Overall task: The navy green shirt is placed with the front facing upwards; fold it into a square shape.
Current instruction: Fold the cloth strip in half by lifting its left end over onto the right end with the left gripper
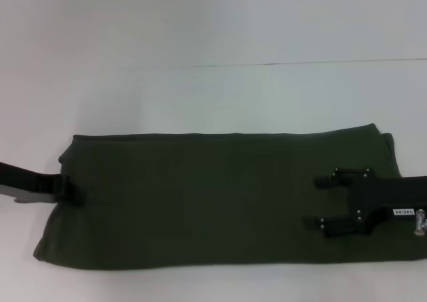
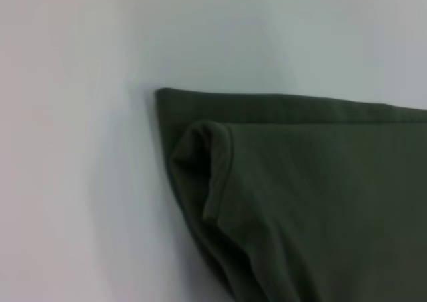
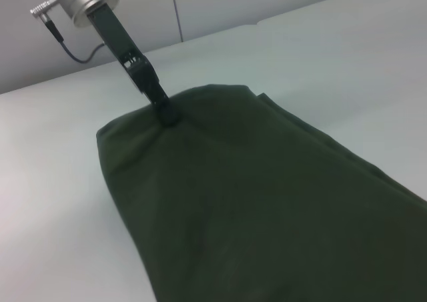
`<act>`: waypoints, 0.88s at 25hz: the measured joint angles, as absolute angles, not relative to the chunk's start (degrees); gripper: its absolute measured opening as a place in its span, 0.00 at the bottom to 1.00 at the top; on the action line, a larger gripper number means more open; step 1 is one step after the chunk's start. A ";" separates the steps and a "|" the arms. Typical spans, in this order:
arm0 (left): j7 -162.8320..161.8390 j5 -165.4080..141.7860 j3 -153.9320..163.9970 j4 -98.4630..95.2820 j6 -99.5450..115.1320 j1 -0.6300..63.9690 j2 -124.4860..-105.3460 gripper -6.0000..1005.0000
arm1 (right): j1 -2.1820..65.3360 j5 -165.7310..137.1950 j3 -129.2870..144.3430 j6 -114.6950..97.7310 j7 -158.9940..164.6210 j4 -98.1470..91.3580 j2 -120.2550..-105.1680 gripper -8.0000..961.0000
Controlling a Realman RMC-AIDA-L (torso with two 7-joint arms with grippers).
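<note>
The navy green shirt (image 1: 213,202) is already folded into a long band; crosswise folds remain. The left gripper (image 1: 67,187) seems clamped on its end, and the right gripper (image 1: 321,203) is held spread above.

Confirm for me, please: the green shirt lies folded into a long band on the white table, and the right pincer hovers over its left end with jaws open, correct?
Not quite. The right pincer is over the right end of the navy green shirt, as the head view shows; its jaws are open. The left pincer is at the left end. The shirt does lie as a long band on the white table.
</note>
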State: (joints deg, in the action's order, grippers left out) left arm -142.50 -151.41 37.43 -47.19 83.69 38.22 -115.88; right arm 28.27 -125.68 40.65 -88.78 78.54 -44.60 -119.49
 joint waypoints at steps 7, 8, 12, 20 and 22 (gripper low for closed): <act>-142.40 -151.61 36.96 -51.83 84.22 35.61 -114.79 0.08 | 29.22 -125.50 40.77 -87.11 78.14 -42.39 -119.53 0.97; -142.28 -151.62 36.90 -52.02 84.23 35.47 -114.65 0.08 | 29.36 -125.46 40.78 -86.96 78.12 -42.14 -119.53 0.97; -141.18 -153.10 35.41 -53.05 84.13 35.13 -114.01 0.07 | 30.22 -125.28 40.78 -86.18 78.06 -41.23 -119.63 0.97; -140.06 -145.14 32.53 -56.79 90.46 35.52 -114.37 0.07 | 32.63 -125.23 40.78 -84.52 77.22 -37.65 -119.82 0.97; -139.97 -142.69 32.75 -57.01 91.56 35.70 -114.69 0.07 | 33.21 -125.23 40.78 -83.82 76.42 -36.35 -119.87 0.97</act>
